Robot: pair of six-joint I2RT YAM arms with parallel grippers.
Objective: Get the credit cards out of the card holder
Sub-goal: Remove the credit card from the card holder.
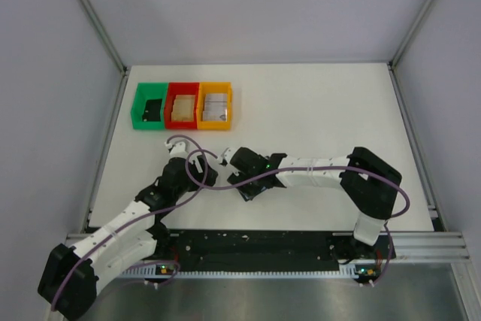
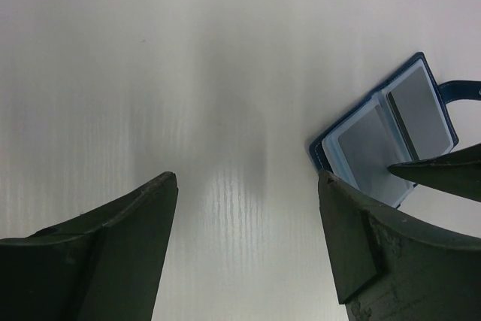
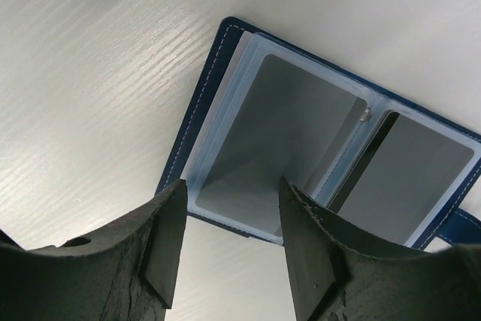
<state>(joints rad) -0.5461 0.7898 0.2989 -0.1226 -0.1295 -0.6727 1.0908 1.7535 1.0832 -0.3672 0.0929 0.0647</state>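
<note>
Now, holder: small dark blue folding card holder [image 3: 225, 122] is lying open on white bench [image 3: 90, 73], front middle.
Right pincer [image 3: 233, 193]: hovering half open, empty.
Left pincer [image 2: 248, 182]: gaping wide, empty.
Risk: thin silvery-grey cards [image 3: 301, 125] maybe sticking, dragging unpinned holder.

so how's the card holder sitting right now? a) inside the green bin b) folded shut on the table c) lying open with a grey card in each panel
c: the card holder lies spread open, with a grey credit card showing in each panel.
</note>
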